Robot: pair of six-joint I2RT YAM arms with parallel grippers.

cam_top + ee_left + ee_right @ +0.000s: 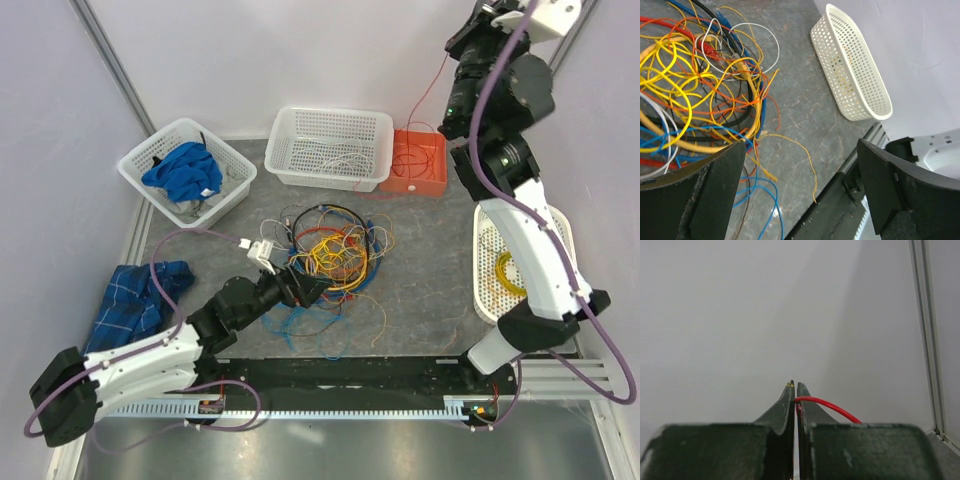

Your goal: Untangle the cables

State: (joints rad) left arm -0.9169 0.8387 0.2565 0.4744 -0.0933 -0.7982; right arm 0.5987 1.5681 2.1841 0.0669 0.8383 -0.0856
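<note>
The cables lie as a tangled bunch of yellow, orange, red, blue, black and white wires in the middle of the table. My left gripper is low at the bunch's near-left edge. In the left wrist view it stands open with table, loose yellow and blue wires and part of the black rail between its fingers; the cables fill the upper left. My right gripper is raised high at the back right, shut on a thin red wire. That red wire hangs down to the orange basket.
A white basket holding a blue cloth stands back left. A white basket with a few thin wires is back centre. An oval white basket with a yellow wire sits right. A blue plaid cloth lies left. A black rail runs along the near edge.
</note>
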